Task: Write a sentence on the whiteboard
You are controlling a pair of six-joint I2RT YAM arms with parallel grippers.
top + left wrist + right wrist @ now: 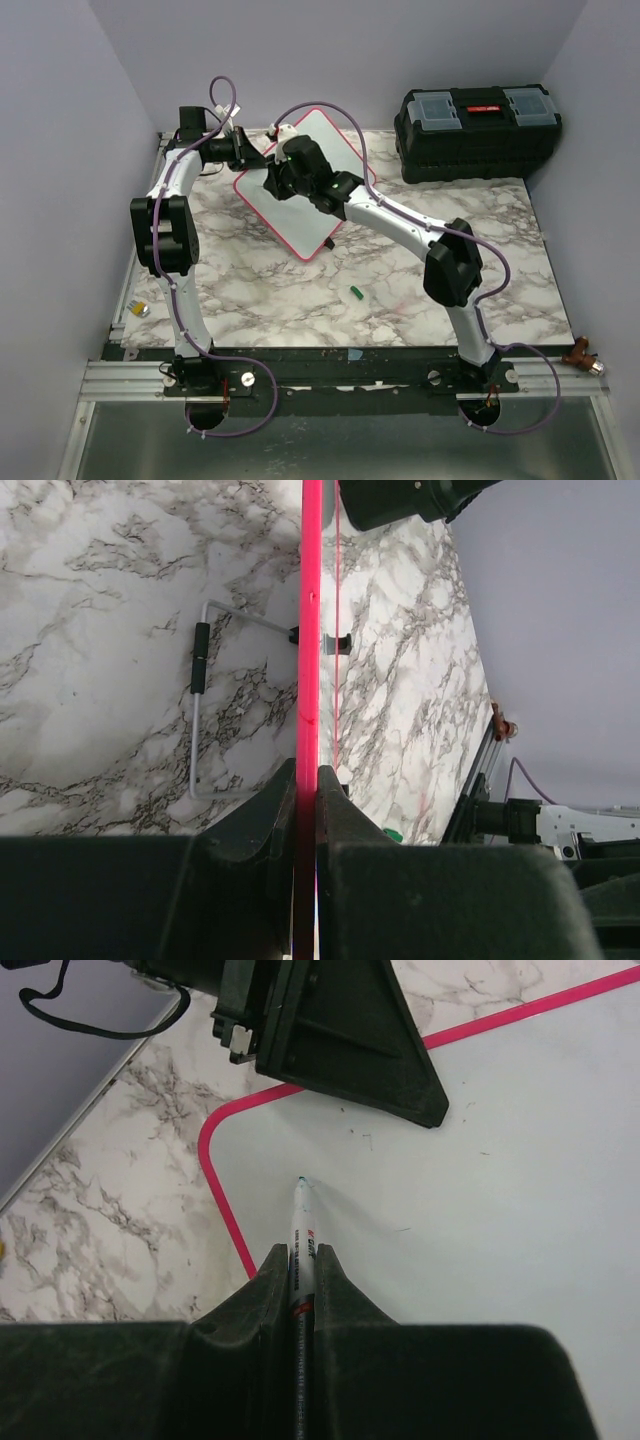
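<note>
Whiteboard [290, 222] clamped, marker presented for the first stroke

The whiteboard is located at the rear centre of the marble table [400, 290]. It is turned diamond-wise and stands close to the black toolbox [478, 130]. Its pink-red frame is pinched at the upper-left edge by the left gripper [307, 775], whose jaws are closed narrowly on the frame. The board is judged to be steadied in this way against writing pressure. A marker [299, 1235] is clamped between the narrow jaws of the right gripper [300, 1257]. It is pointed forward so that its tip is presented to the white surface just inside a rounded corner. Contact between tip and surface cannot be confirmed. No written words are visible on the part of the surface shown, so the sentence is judged not yet begun. A small green cap-like item [354, 293] is seen on the table, near the board's lower corner.
</note>
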